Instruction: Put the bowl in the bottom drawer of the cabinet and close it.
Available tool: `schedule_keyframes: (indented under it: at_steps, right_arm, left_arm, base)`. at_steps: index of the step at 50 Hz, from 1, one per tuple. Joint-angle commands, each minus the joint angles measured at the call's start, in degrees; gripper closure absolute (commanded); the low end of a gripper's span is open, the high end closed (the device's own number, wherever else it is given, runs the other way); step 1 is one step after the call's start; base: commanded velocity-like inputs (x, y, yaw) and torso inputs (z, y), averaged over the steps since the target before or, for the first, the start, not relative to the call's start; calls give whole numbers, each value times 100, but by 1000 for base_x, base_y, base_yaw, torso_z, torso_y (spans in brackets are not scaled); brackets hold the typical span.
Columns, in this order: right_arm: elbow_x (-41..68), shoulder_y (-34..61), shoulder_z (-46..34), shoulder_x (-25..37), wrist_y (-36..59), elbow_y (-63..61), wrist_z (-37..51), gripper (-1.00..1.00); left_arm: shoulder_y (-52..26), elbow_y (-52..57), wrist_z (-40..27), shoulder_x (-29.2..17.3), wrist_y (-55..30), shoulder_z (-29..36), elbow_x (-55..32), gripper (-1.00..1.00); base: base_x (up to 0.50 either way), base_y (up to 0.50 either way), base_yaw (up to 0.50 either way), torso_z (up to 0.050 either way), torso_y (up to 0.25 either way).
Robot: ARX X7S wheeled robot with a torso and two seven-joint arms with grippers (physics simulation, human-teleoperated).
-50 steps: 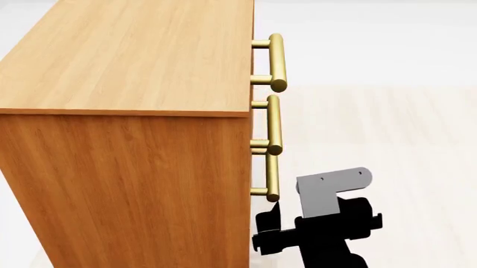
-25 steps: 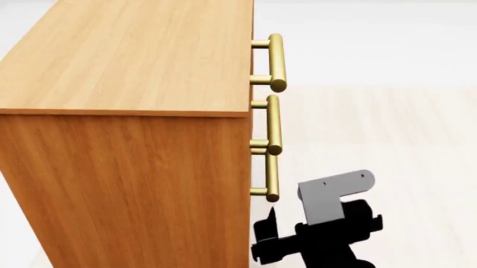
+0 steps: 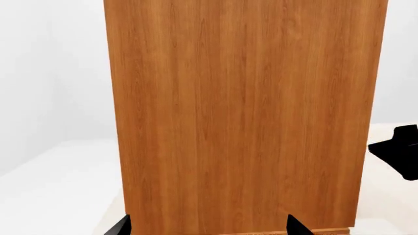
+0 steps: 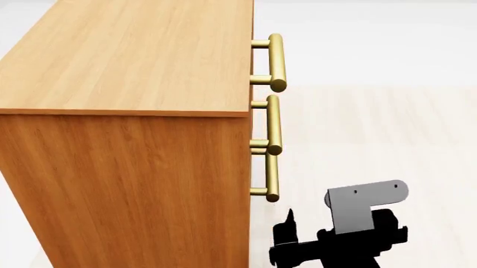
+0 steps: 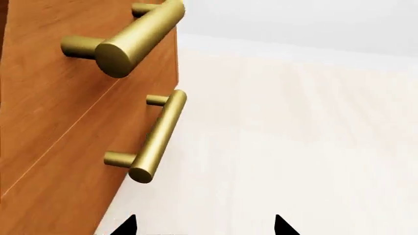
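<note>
A: Where was the bowl at this moment?

B: I could not find it in any view. Maybe it was inside the cabinet [image 4: 127, 111], maybe out of the frame; the pictures did not settle this.

A: And the bottom drawer?

B: In the head view all three drawer fronts sat flush with the cabinet side, so the bottom drawer looked closed. Its bottom handle [image 4: 271, 177] stood in line under the two others. This fits two stages: the drawer waiting to be opened for the bowl, or already closed with the bowl inside.

A: What was the right gripper [image 4: 294, 240] doing?

B: It hung low, near the front of the cabinet, a little below the bottom handle and apart from it. I think this height was chosen because the bottom drawer is the one the task names. In the right wrist view two dark fingertips [image 5: 124, 226] showed with a wide gap and nothing between them, so it was spread and empty.

A: And the left gripper [image 3: 205, 227]?

B: Its camera looked straight at the plain wooden side of the cabinet. The two tips at the frame edge stood far apart, holding nothing. It seemed only parked beside the cabinet, away from the handles.
</note>
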Motion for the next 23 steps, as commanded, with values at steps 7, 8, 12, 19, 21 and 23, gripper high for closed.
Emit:
schedule_keyframes:
  at_steps: [7,8,12,19,21,23]
  right_arm:
    - [68,-276,554,301,352,-918,492,-100]
    - [88,-275,614,318,443,-1049,534,-100]
    - [158,-313,701,361,596,-1317,555,-100]
    - [188,-367,775,417,819,-1765,659,-100]
    - [194,-366,787,440,925,-1931,697,-100]
    - [217,-323,832,438,1023,-2017,736,-100]
  left_arm:
    - [128,374,-41,-115,-70,44,108,-100]
    - [142,448,-50,-138,-96,39,117,-100]
    - [183,612,-83,-191,-175,41,216,-100]
    - [263,975,-119,-308,-298,31,297,-100]
    - [291,1101,-148,-345,-333,11,333,-100]
    - [311,1176,-164,-369,-371,5,359,-100]
  base:
    - [0,0,0,0,0]
    - [0,0,0,0,0]
    - [0,0,0,0,0]
    - [0,0,0,0,0]
    - [0,0,0,0,0]
    - [0,0,0,0,0]
